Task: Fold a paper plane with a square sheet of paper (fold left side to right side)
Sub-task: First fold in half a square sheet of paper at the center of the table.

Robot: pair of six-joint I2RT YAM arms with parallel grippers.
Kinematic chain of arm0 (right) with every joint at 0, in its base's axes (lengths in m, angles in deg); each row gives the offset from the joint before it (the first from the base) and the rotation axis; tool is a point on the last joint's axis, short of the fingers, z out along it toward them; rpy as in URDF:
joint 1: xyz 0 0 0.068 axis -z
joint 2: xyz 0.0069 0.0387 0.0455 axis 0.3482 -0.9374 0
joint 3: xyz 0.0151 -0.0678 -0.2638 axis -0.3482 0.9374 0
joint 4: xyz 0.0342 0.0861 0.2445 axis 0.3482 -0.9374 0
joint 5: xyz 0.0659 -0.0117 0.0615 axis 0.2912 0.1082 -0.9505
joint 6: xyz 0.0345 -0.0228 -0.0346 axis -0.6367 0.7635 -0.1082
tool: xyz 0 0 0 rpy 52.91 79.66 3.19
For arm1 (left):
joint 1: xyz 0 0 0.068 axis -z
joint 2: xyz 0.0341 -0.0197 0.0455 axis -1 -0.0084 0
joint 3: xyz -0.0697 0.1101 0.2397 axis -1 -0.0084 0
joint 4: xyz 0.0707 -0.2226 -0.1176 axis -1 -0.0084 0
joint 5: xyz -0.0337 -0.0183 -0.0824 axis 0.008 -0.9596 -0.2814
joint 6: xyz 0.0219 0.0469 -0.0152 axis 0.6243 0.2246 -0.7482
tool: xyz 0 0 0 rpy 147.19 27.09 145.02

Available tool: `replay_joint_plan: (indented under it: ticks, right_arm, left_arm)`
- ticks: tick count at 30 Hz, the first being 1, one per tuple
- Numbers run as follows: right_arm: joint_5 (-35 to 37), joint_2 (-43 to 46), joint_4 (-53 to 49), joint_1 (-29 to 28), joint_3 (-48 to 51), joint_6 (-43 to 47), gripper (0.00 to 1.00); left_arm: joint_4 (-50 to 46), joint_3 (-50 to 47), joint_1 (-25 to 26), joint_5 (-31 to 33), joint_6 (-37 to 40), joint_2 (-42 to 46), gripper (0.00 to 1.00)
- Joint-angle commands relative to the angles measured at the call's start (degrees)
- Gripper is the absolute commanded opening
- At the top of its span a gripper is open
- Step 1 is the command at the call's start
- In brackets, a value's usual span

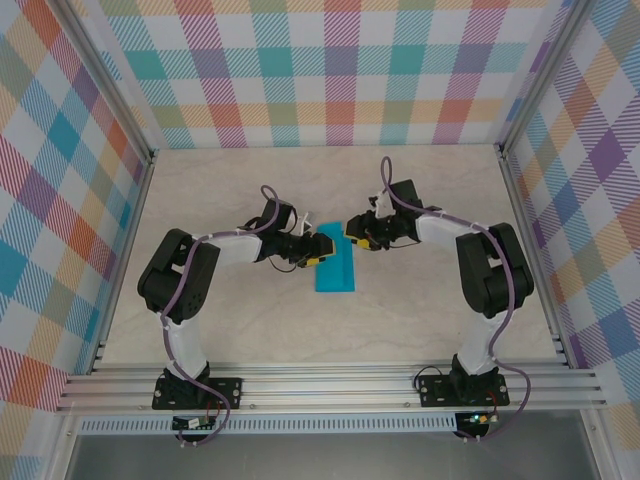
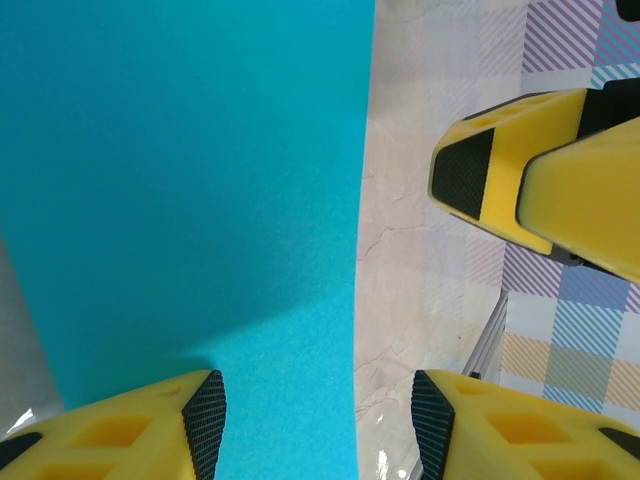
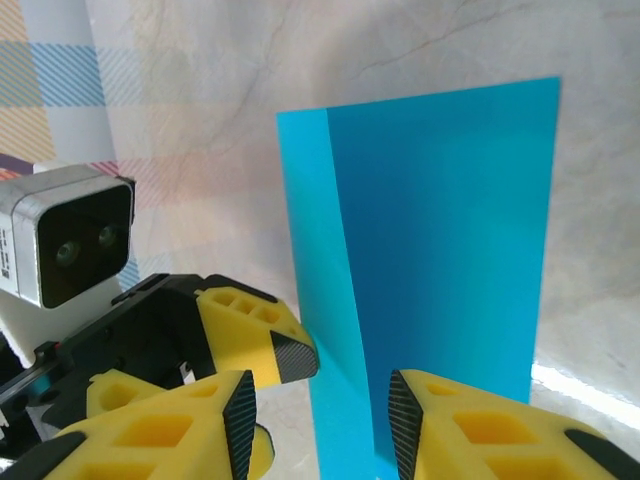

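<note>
The square sheet of paper [image 1: 337, 272] lies mid-table as a narrow cyan rectangle, doubled over on itself. In the right wrist view the upper layer [image 3: 440, 220] looks darker, and a lighter strip of the lower layer [image 3: 312, 260] shows along its left side. My left gripper [image 1: 318, 247] is above the middle of the paper, open. The paper [image 2: 180, 180] runs below its pads [image 2: 205, 425], which stand well apart. My right gripper [image 1: 352, 237] is open at the far right corner. Its jaws [image 3: 322, 430] straddle the paper's edge without pinching it.
The two grippers nearly meet over the paper. The right gripper's yellow finger [image 2: 500, 170] shows in the left wrist view, and the left finger [image 3: 268, 340] hovers over the paper. Plaid walls [image 1: 330, 70] and aluminium rails [image 1: 330, 385] enclose the marble tabletop [image 1: 330, 180].
</note>
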Motion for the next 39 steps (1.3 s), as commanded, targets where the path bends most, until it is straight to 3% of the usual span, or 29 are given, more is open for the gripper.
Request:
replay_joint_plan:
  ticks: [1, 10, 12, 17, 19, 24, 29, 39]
  right_arm:
    - [-4.21, -2.52, 3.37, -1.0, 0.16, -1.85, 0.4]
    - [-4.69, -5.5, 2.52, -2.38, -1.28, -1.78, 0.36]
    - [-4.6, -5.58, 2.02, -2.37, -1.43, -1.39, 0.31]
    - [-3.19, -5.41, -0.3, -2.38, -2.37, 0.22, 0.06]
    - [-2.16, -5.41, -1.6, -2.4, -2.91, 1.0, 0.0]
    - [2.34, -5.01, -6.07, -2.31, -4.12, 3.11, 0.0]
    - [5.19, -5.28, -8.12, -2.13, -4.51, 4.19, 0.0]
    - [7.99, -5.75, -9.48, -2.09, -4.7, 4.29, 0.02]
  left_arm:
    - [-1.0, 1.6, 0.19, 0.21, 0.01, 0.14, 0.54]
    - [-1.47, 1.95, 0.24, 0.27, 0.01, 0.14, 0.54]
    - [-1.55, 2.04, 0.22, 0.24, 0.12, 0.22, 0.54]
    - [-2.49, 2.04, 0.24, 0.82, 0.71, 0.88, 0.56]
    - [-3.26, 1.96, 0.2, 1.45, 1.16, 1.43, 0.57]
    - [-7.26, 1.32, 0.06, 6.41, 2.41, 5.16, 0.62]
    - [-17.67, 3.38, -0.15, 15.16, 3.83, 6.98, 0.63]
    - [-19.69, 7.62, 1.57, 16.26, 1.3, 1.47, 0.57]
